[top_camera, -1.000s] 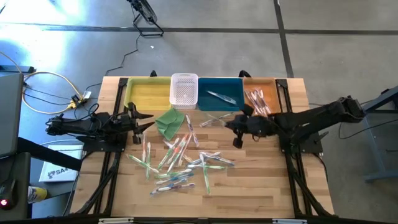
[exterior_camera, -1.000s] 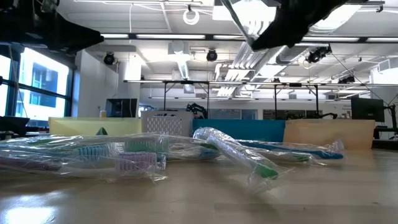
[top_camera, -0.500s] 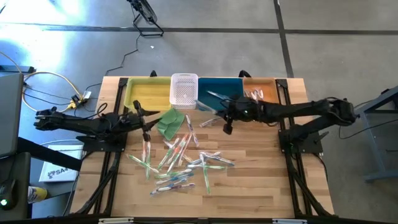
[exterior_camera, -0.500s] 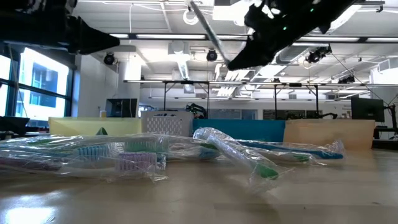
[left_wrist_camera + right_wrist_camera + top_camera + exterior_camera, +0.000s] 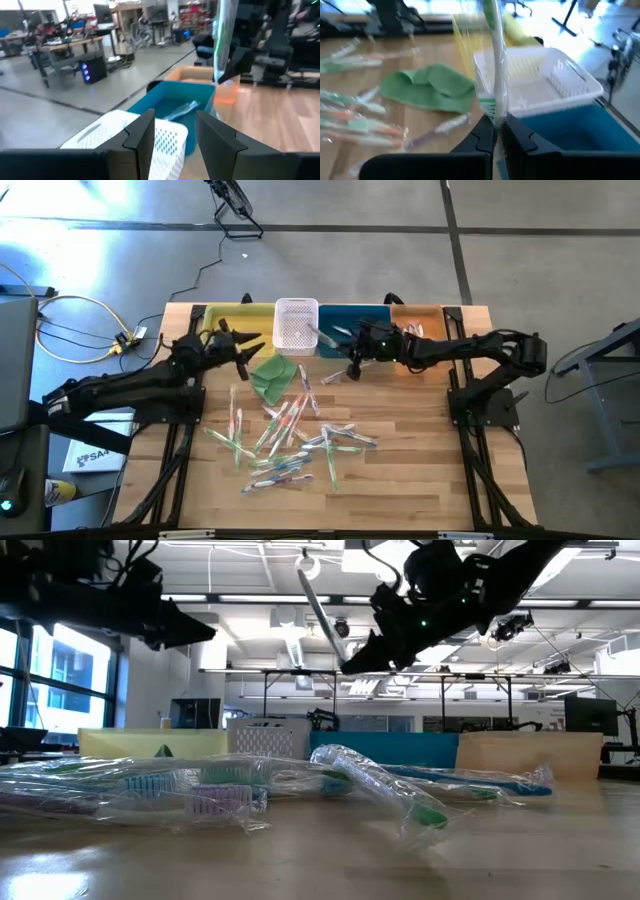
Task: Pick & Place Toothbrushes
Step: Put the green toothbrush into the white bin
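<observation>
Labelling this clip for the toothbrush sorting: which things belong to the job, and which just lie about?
Job:
- wrapped toothbrushes on the table
- green toothbrush in the right gripper
- yellow bin, white basket, blue bin, orange bin

Lying about:
- green cloth
- cables

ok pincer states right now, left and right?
Left pincer: open, empty, near the yellow bin.
Right pincer: shut on a green toothbrush in its wrapper, held over the blue bin beside the white basket.

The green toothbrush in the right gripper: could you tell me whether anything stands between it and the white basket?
Nothing visible does. The right gripper holds the green toothbrush in the air beside the white basket, whose top is open; the green cloth lies lower, on the table.
</observation>
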`<state>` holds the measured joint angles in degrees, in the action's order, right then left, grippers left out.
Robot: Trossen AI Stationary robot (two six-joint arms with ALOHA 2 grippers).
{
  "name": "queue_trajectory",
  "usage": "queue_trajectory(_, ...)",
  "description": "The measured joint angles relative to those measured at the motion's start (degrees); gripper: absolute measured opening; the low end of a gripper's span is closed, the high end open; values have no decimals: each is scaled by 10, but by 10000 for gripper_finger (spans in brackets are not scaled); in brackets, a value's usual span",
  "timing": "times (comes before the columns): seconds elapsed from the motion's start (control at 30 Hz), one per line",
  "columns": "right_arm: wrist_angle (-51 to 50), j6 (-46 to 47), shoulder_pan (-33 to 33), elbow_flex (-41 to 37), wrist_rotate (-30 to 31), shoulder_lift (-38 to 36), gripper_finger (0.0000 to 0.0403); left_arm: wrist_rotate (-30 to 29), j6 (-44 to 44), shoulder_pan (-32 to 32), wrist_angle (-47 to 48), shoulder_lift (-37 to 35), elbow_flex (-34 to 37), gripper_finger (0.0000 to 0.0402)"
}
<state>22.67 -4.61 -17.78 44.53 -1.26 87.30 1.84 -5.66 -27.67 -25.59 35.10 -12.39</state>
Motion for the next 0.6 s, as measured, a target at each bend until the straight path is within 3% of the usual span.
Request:
queue_trajectory(0.2, 40, 14, 2, 0, -18, 3, 9, 100, 5, -31, -123, 83, -21, 136)
queue_trajectory(0.4, 46, 18, 12, 0, -2, 3, 9, 131, -1, -31, -144, 188, -68, 136)
queue_trajectory(0.6, 45, 20, 28, 0, -2, 3, 9, 204, -67, -22, -153, 266, -125, 136)
